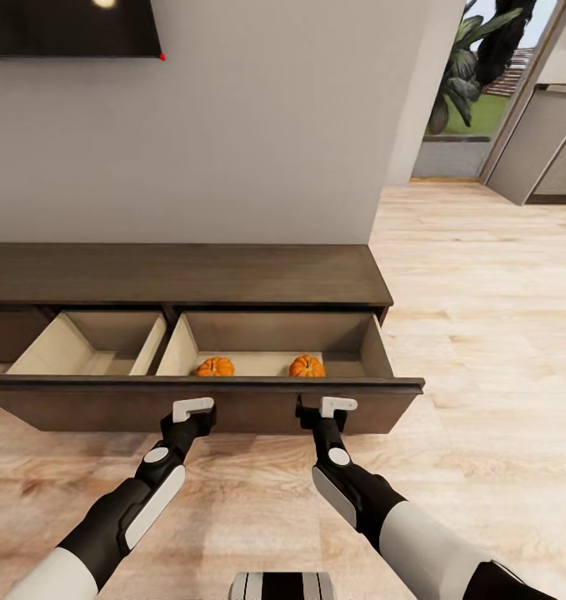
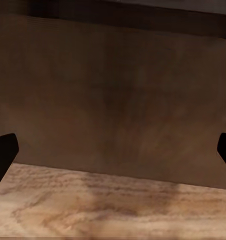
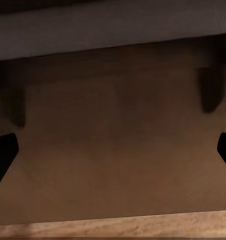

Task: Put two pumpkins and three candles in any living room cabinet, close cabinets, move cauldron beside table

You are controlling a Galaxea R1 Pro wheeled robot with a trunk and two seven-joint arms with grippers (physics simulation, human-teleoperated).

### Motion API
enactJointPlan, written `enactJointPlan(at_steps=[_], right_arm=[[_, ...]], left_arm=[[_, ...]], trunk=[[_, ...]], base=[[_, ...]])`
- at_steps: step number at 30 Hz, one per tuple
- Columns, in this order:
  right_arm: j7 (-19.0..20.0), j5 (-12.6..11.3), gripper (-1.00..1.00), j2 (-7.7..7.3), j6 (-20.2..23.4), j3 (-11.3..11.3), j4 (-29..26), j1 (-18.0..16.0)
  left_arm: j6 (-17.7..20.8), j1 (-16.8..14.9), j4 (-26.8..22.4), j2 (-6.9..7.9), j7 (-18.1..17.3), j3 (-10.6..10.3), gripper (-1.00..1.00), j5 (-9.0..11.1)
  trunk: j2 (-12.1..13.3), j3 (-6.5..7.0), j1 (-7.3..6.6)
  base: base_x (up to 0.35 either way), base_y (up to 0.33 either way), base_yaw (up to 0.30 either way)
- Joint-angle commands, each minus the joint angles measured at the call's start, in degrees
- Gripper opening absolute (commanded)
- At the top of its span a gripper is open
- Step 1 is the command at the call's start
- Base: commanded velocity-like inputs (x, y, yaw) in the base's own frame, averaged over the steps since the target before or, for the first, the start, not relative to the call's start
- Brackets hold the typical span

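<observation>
And here we are right up against the cabinet (image 1: 182, 275), the long dark brown unit along the grey wall, with its wide drawer pulled out over the pale wood floor (image 1: 483, 333). Look inside: two tan compartments, split by a divider. The compartment on the robot's right holds both pumpkins, one pumpkin (image 1: 215, 367) toward the divider side and the other pumpkin (image 1: 307, 366) further right, well apart from each other and both sitting close behind the drawer front (image 1: 232, 408). The compartment on the left shows only its light tan floor and walls. Both arms are reaching in low: the left gripper (image 1: 192, 410) sits right at the dark front panel, below the first pumpkin, and the right gripper (image 1: 337, 407) is at the same panel, just below and to the right of the second pumpkin. From the left wrist view, the two black fingertips (image 2: 4, 152) stand wide apart at the frame edges with nothing between them, brown panel ahead and floor planks below. The right wrist view tells the same story, fingertips (image 3: 5, 150) spread wide, empty, facing the brown panel at close range. No candles or cauldron in shot
</observation>
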Motion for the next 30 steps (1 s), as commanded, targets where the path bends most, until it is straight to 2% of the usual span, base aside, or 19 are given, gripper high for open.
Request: enactJointPlan(at_steps=[1, 5, 15, 30], right_arm=[[-0.3, -0.6, 1.0, -0.04, -0.4, 0.5, 0.0, -0.1], [-0.3, -0.6, 1.0, -0.04, -0.4, 0.5, 0.0, -0.1], [-0.3, -0.6, 1.0, 0.01, -0.4, 0.5, 0.0, -0.1], [-0.3, -0.6, 1.0, 0.0, -0.4, 0.5, 0.0, -0.1]], left_arm=[[0.2, -0.1, -0.1, 0.08, 0.5, -0.2, 1.0, 0.3], [0.2, -0.1, -0.2, 0.11, 0.5, -0.2, 1.0, 0.3], [0.2, -0.1, -0.2, 0.16, 0.5, -0.1, 1.0, 0.3], [0.2, -0.1, -0.1, 0.11, 0.8, -0.2, 1.0, 0.3]], trunk=[[0.0, -0.27, 0.02], [-0.1, -1.15, 0.12], [-0.1, -1.15, 0.12], [-0.1, -1.15, 0.12]], base=[[0.0, 0.0, 0.0], [0.0, 0.0, 0.0], [0.005, 0.0, 0.0], [0.089, 0.0, 0.0]])
